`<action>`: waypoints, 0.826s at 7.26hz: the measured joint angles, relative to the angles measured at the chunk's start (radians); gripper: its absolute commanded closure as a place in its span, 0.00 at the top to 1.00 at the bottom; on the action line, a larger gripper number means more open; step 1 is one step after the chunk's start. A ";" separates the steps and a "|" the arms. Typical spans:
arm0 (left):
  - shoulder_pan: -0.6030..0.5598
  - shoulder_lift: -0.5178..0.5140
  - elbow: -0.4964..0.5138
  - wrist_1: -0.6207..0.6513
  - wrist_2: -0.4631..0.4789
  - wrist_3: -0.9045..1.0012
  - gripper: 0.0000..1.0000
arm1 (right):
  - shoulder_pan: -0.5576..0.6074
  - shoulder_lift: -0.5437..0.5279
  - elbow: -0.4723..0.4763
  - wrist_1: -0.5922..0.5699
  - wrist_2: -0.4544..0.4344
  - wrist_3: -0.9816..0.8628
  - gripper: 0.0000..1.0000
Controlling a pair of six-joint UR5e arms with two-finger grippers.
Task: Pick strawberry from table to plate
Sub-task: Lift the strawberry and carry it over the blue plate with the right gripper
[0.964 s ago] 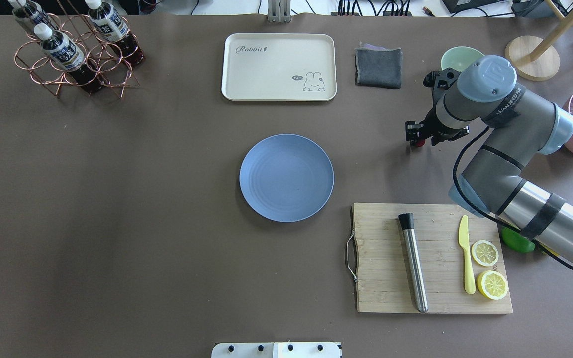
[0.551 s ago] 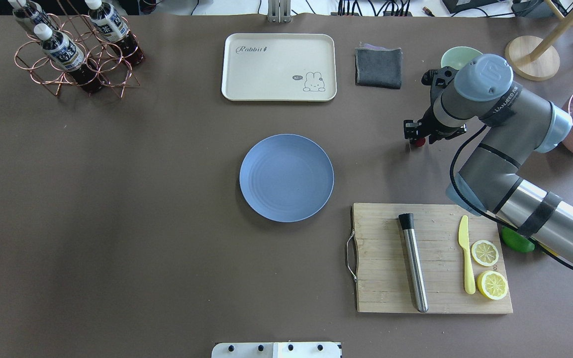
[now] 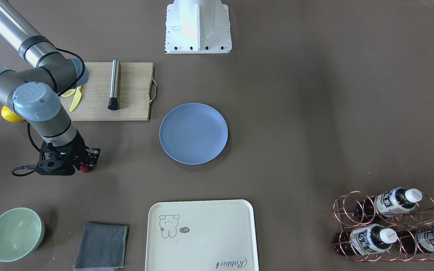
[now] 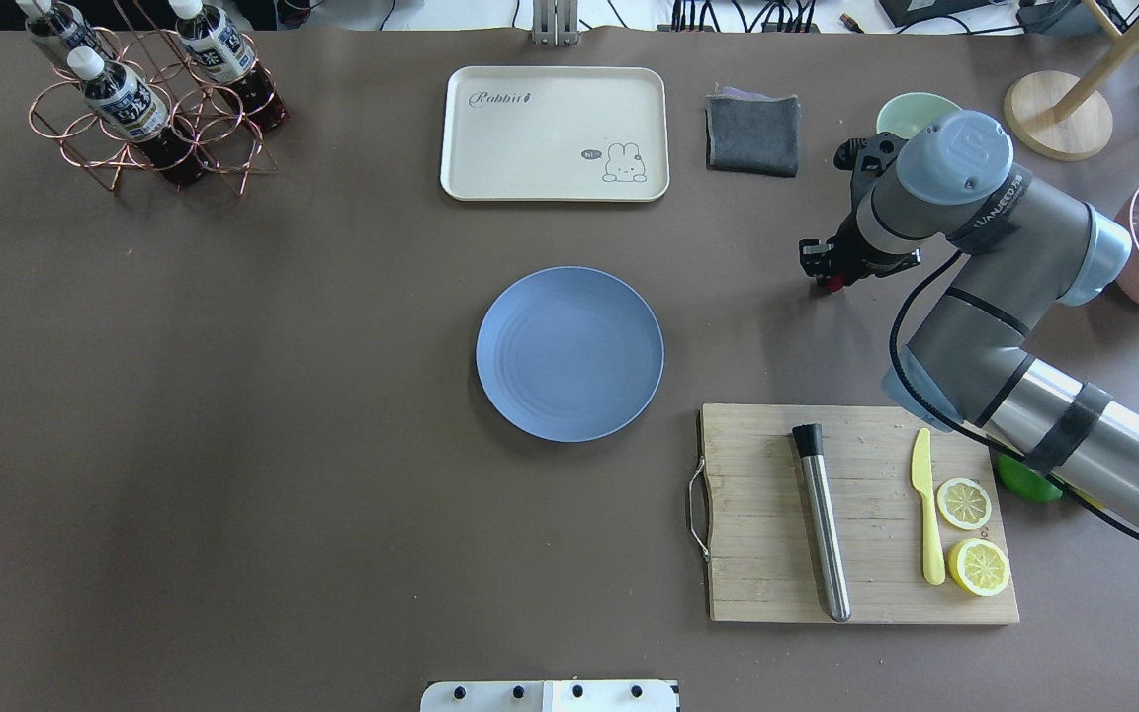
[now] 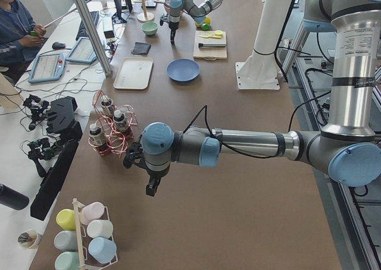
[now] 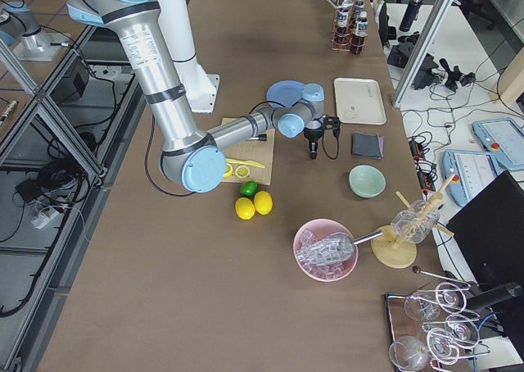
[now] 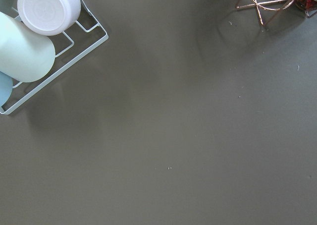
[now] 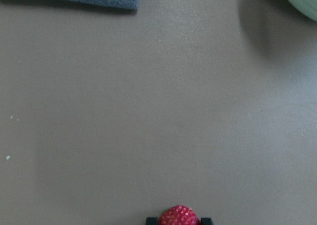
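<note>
Right end effector (image 8: pixel 179 219) around one strawberry (image 8: pixel 179 215); one plate (image 4: pixel 569 353) well apart.

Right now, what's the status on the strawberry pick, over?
Right tool shut on strawberry, off to the side of the plate. Left tool far away, state unreadable. Nothing lies between strawberry and plate.

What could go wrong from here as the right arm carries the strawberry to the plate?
1. Slip: in the right wrist view the right pincer appears to hold the strawberry only at its fingertips. The small, bumpy berry might drop onto the table on the way.
2. Roll-off: the plate is shallow and sits well apart from the pincer. A release from too high could let the berry bounce or roll out.
</note>
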 measured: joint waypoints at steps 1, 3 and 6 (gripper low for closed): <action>0.000 0.000 0.000 0.000 0.000 0.000 0.98 | 0.000 0.012 0.008 -0.003 0.002 0.022 0.00; 0.001 0.001 0.001 0.000 -0.001 0.000 0.98 | -0.002 0.065 0.023 -0.015 0.009 0.124 0.00; 0.001 0.005 -0.001 0.005 -0.002 -0.002 0.98 | -0.066 0.200 0.030 -0.099 -0.019 0.404 0.00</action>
